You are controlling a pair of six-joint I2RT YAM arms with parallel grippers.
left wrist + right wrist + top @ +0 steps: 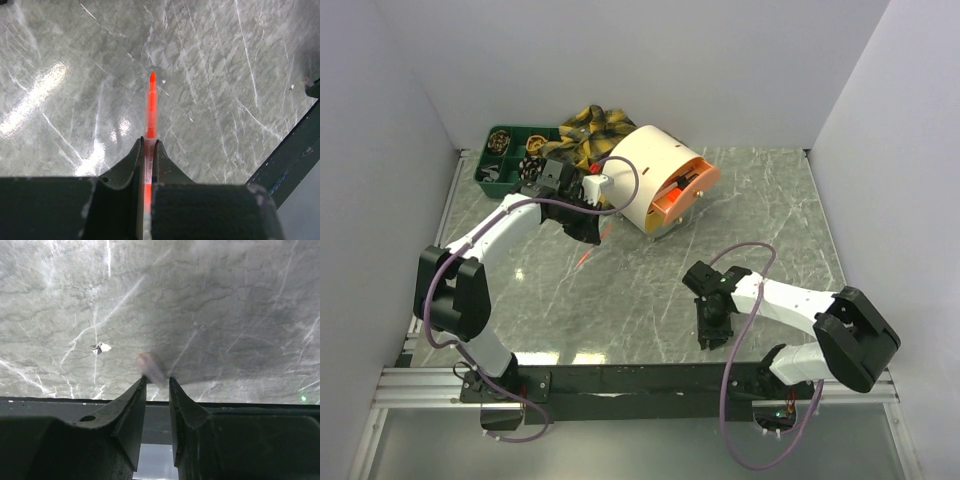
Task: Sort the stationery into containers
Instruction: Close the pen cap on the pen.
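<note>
From above, the left gripper (pixel 587 238) hangs beside the tipped cream drum (pixel 645 170); its wrist view shows jaws pinching a thin, bright orange pen (pixel 151 105) above the table (pixel 225 75); the right gripper (pixel 157 382) shows jaws slightly spread, with a blurred pinkish stub (pixel 149 366) at their tips.

Orange pen (pixel 151 105) front and centre: thin, bright body, pointed tip leading away over the grey marbled worktop (pixel 650 290), its middle pinched tight between the fingers of the left gripper (pixel 148 143).

Back left, the dark green tray (pixel 485 178) sits flat, with small rolls and dark bits in several compartments, too small to name.

To its right, the cream drum (pixel 645 165) lies tipped on its side, mouth facing right, and the orange inner tray (pixel 685 195) shows in the opening.

Down front right, a small pale pinkish piece (pixel 149 366), blurred, lies on the worktop just at the parted tips of the right gripper (pixel 157 381).
</note>
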